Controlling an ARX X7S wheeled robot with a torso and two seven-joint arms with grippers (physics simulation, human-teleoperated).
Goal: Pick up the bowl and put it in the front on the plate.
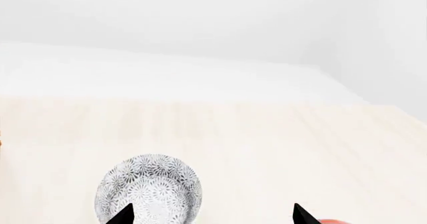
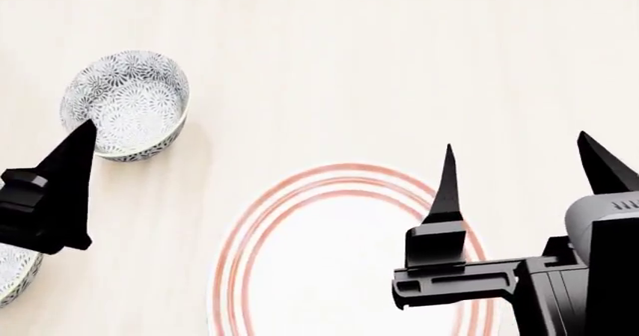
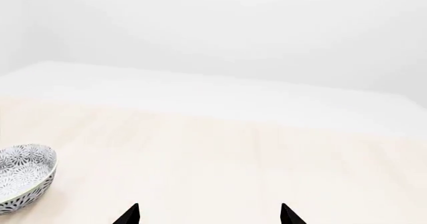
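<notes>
Reaching stage: left gripper (image 1: 212,215) spread wide and empty beside bowl (image 2: 126,102), away from table (image 2: 399,66) edges, beyond plate (image 2: 340,261); right gripper (image 2: 527,173) spread above plate; next called for closing on rim.

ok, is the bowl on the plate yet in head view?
No. The bowl sits on the bare table, apart from the plate, whose ringed face holds nothing.

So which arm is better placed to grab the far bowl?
Left, probably. The left gripper is open right beside the bowl, while the right gripper hangs open over the plate, farther away.
</notes>
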